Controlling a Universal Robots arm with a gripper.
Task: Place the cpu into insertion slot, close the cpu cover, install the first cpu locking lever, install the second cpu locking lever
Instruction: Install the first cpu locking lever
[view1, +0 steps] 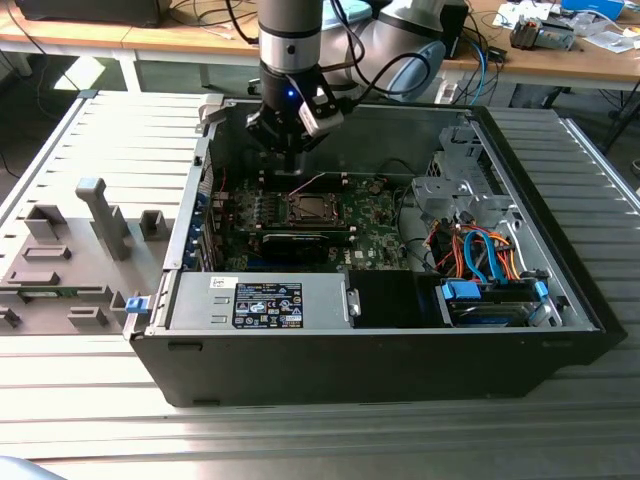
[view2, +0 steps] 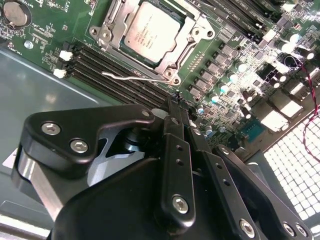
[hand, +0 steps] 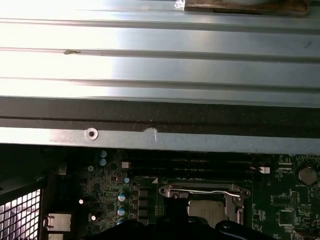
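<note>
The cpu, a flat silver-grey square, lies in the insertion slot on the green board. The cpu cover, a silvery frame, lies flat around it. A thin wire locking lever stands raised from a corner of the socket, out over the memory slots; it is not latched. My gripper is shut with nothing between its black fingers, its tips a short way beside that lever. In the exterior view the gripper hangs inside the case, just behind the socket. The first wrist view shows the cpu and cover.
The open black computer case lies on a ribbed metal table. Its metal wall rises close behind the socket. Long black memory slots run beside the socket. A black expansion card and a drive cage with coloured cables sit nearby.
</note>
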